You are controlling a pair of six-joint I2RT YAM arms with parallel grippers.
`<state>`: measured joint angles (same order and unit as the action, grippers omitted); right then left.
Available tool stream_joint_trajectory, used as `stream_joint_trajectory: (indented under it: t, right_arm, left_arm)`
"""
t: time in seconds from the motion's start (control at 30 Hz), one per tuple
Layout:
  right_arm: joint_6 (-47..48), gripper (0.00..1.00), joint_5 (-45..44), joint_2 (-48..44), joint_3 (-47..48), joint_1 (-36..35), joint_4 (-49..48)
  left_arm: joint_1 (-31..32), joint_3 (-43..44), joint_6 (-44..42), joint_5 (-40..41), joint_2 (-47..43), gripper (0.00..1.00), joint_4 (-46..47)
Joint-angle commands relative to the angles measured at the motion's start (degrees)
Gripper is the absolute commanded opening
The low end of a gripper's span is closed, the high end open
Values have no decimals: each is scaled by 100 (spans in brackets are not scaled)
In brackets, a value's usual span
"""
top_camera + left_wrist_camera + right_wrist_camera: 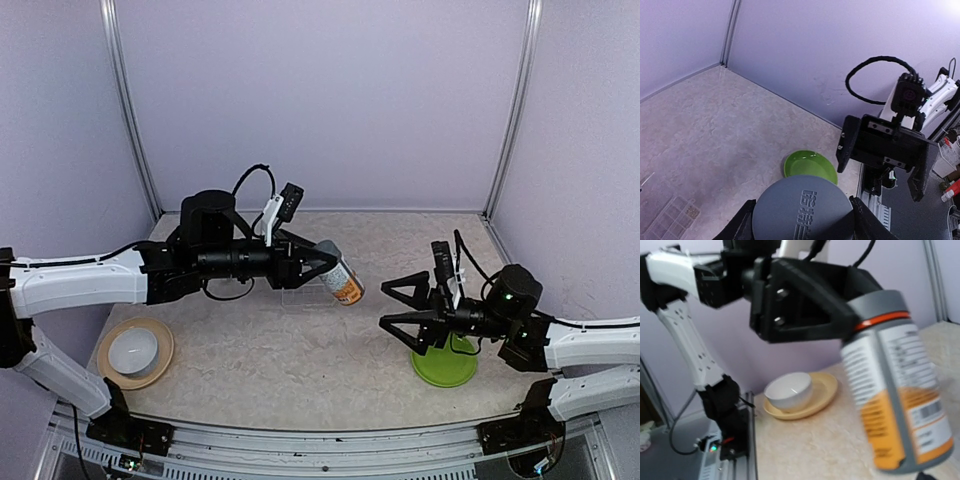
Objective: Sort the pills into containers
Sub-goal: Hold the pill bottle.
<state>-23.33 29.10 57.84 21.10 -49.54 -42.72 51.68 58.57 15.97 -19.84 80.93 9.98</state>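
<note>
Midair, bottle (342,281) in left gripper (322,262), far from walls (320,100)

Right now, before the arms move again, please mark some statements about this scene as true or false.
1. The left gripper holds the bottle by its gray cap. True.
2. The right gripper is shut on the green plate. False: its jaws stand wide open and hold nothing.
3. The white bowl sits on the tan plate. True.
4. The bottle stands upright on the table. False: it hangs tilted from the left gripper.
</note>
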Motion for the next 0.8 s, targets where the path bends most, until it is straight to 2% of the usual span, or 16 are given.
stream_joint_trajectory:
  t: [0.0,0.43,0.77]
  right_arm:
    - [-432,100,578,46,-96,150,-820]
    - [-828,100,1067,377,-123,160,-1719]
    - [-1380,100,1384,1085,-25,145,-2654]
  left_arm:
    - [249,-124,-66,-551,-258,26,755]
    - [686,47,258,-1134,-124,26,1389]
    - [927,86,319,-937,73,26,1697]
